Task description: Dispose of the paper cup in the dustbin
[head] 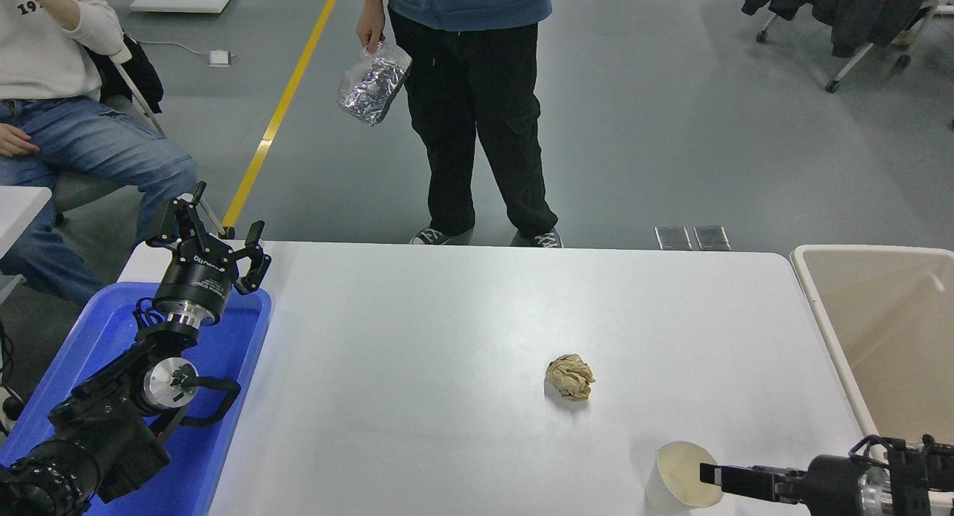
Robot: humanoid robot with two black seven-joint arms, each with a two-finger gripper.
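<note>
The paper cup (674, 480) stands upright on the white table (447, 337) near its front right edge, its cream inside facing up. My right gripper (709, 474) comes in from the lower right at cup height, and its black tip overlaps the cup's right rim. The frame does not show whether it holds the cup. The beige dustbin (823, 323) stands just past the table's right edge, right of and beyond the cup. My left gripper (216, 236) is parked open and empty over the blue tray at the left.
A crumpled tan-brown paper ball (571, 377) lies on the table, left of and beyond the cup. A blue plastic tray (235, 397) sits at the table's left. A person holding a foil bag (373, 81) stands at the far side; another person sits at the upper left.
</note>
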